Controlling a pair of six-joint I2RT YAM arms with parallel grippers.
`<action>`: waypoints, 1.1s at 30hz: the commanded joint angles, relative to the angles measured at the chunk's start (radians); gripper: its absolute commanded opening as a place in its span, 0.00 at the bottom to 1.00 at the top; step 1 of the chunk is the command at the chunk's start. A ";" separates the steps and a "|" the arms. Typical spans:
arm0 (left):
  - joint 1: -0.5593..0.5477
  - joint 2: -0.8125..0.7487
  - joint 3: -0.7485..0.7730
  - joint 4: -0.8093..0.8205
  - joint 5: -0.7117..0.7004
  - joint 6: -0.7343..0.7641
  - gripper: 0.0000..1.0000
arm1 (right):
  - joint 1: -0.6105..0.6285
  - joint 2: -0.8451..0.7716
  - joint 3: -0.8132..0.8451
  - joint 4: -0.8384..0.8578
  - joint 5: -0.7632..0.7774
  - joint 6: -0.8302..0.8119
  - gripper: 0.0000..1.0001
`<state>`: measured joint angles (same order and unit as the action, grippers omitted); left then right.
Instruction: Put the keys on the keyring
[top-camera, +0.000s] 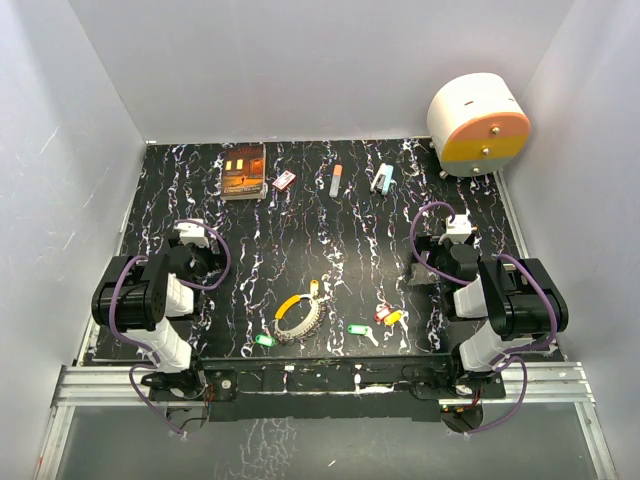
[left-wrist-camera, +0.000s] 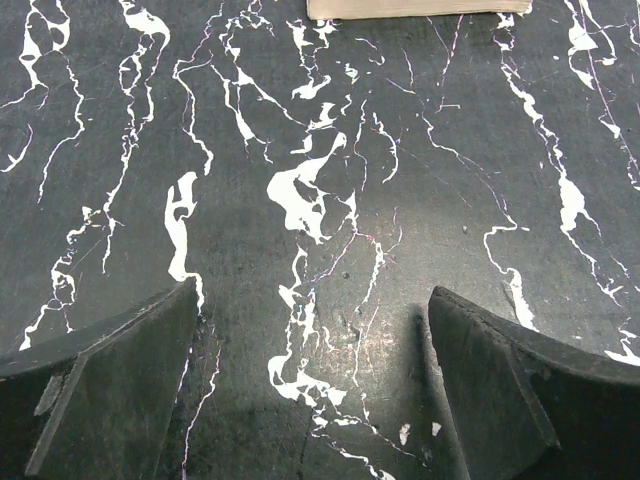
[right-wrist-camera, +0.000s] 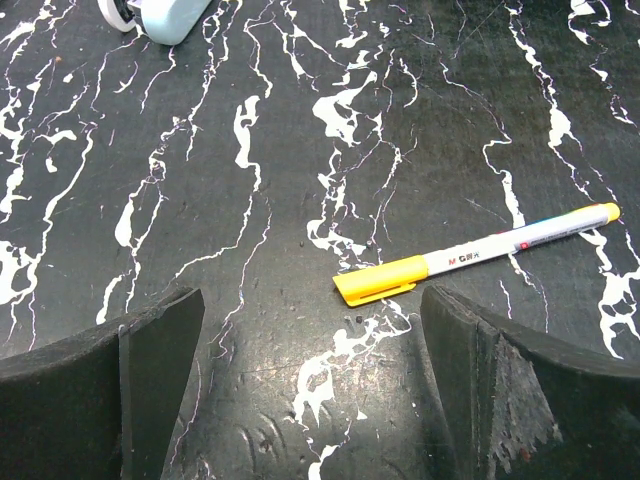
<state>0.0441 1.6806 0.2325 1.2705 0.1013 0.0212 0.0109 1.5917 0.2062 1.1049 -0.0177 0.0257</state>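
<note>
We hold both grippers wide open and empty. The left gripper (left-wrist-camera: 312, 300) looks down on bare surface (top-camera: 300, 240). The right gripper (right-wrist-camera: 312, 300) looks down on a yellow-capped pen (right-wrist-camera: 480, 255) that is no part of the job. The keyring (top-camera: 298, 315) lies near the front edge between our arms, with the keys (top-camera: 357, 329) scattered beside it on both sides. Neither wrist camera shows them, so we risk reaching blind. The keys lie flat and thin, so our fingers may skid over them or push one off the near edge. The red and yellow keys lie so close together that we may catch both.
</note>
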 joint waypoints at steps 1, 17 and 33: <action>0.006 -0.005 0.021 0.020 -0.006 -0.012 0.97 | -0.003 -0.002 0.021 0.121 -0.004 -0.009 1.00; 0.008 -0.007 0.025 0.011 0.010 -0.014 0.97 | -0.003 -0.002 0.021 0.121 -0.004 -0.009 1.00; -0.009 -0.153 0.364 -0.698 0.559 0.150 0.93 | 0.012 -0.094 0.121 -0.127 -0.022 -0.036 0.90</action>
<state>0.0467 1.5578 0.5076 0.8360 0.3988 0.1162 0.0113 1.5887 0.2146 1.0969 -0.0257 0.0212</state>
